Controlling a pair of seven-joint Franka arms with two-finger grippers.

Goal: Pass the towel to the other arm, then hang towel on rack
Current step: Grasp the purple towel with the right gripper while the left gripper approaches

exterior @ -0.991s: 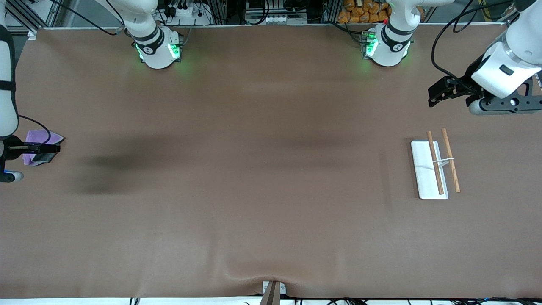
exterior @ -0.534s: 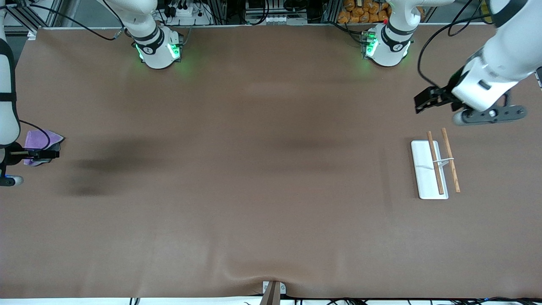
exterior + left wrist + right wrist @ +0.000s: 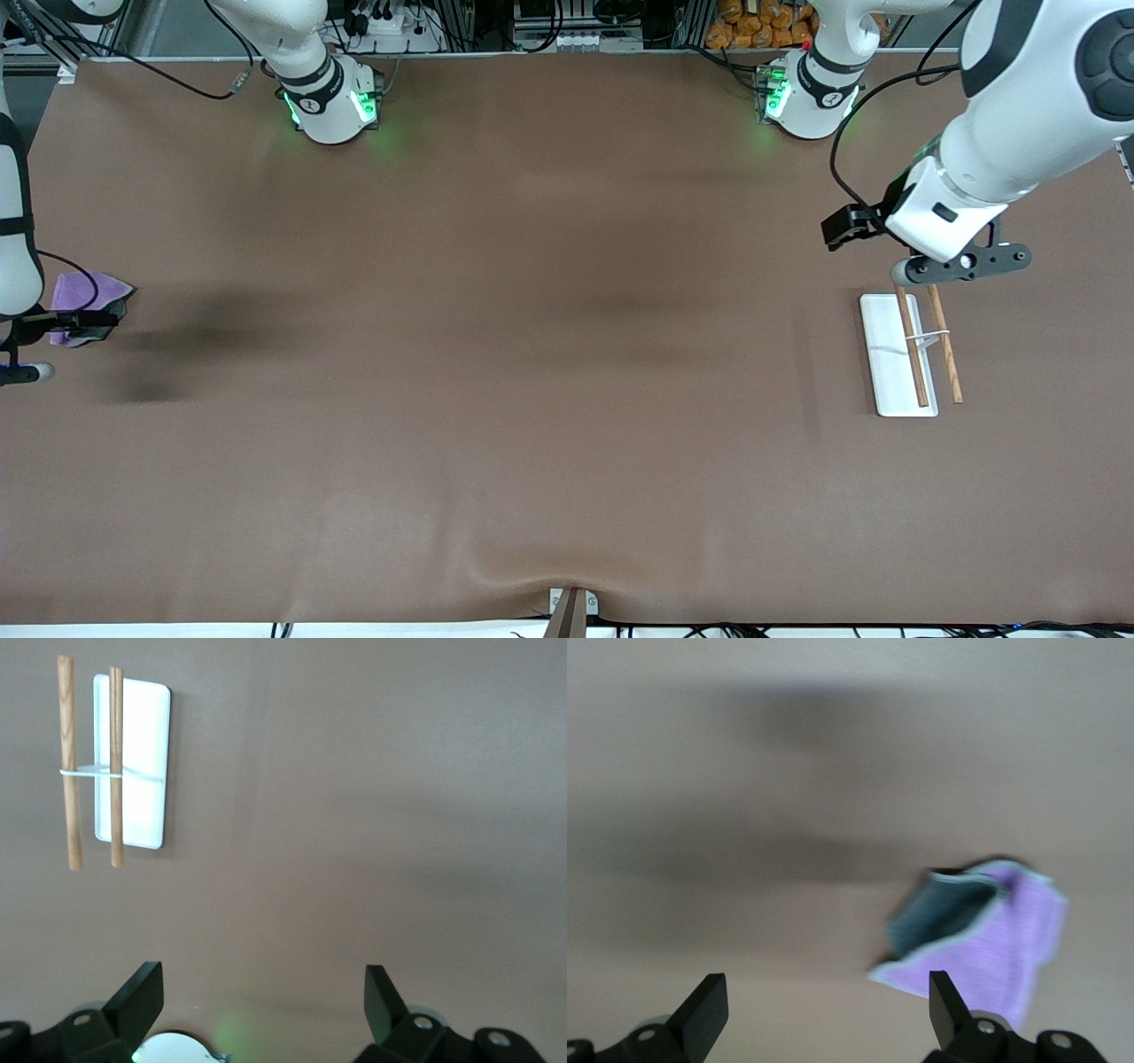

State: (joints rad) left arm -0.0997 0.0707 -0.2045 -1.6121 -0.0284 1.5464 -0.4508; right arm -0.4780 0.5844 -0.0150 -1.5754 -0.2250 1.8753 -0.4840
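Two grippers, both empty, both with jaws spread wide. The towel (image 3: 81, 297), a crumpled purple cloth with a dark underside showing, lies on the bench (image 3: 549, 372) at the right arm's end, not yet picked up. The right gripper (image 3: 84, 321) hangs low over the towel's edge nearer the front camera; in the right wrist view the cloth (image 3: 983, 935) sits off to one side of the open fingers rather than squarely between them.

Change noted over the last second: the right gripper has drawn back slightly toward the bench edge while staying over the towel, and its shadow on the bench has shifted with it. The left arm has swung in from the bench's end, and the left gripper (image 3: 849, 226) now hangs in the air just off the rack's end farther from the front camera. The rack (image 3: 904, 353) lies unmoved, white base flat, both wooden rods across it.

Judgement: the task is at its first step. The right arm appears to be aligning for the pickup; the left arm appears to be heading for a handover position. Hanging remains undone.
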